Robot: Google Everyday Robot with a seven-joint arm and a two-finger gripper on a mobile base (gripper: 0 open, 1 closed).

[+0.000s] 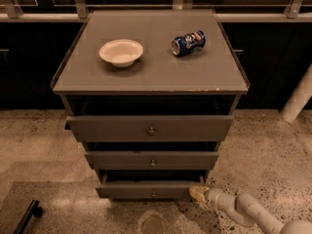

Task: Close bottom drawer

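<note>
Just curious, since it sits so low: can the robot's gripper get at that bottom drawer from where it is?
Probably yes. The gripper is down at the right end of the bottom drawer front, and nothing shows between them.

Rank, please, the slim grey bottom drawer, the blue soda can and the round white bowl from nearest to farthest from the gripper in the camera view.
1. Slim grey bottom drawer: lowest, its right front corner beside the gripper.
2. Blue soda can: lying on the grey cabinet top, right side.
3. Round white bowl: same top, left side.
</note>
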